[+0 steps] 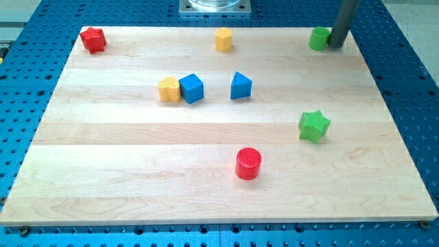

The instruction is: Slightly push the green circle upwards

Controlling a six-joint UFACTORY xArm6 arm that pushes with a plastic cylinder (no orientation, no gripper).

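The green circle (318,38) is a short green cylinder near the top right corner of the wooden board (123,158). My rod comes down from the view's top right, and my tip (336,46) rests on the board just to the right of the green circle, touching or nearly touching its right side.
A red star (92,40) sits at the top left, a yellow hexagon (223,39) at top centre. A yellow block (169,89) touches a blue cube (192,88); a blue triangle (240,86) is beside them. A green star (314,126) and red cylinder (248,163) lie lower right.
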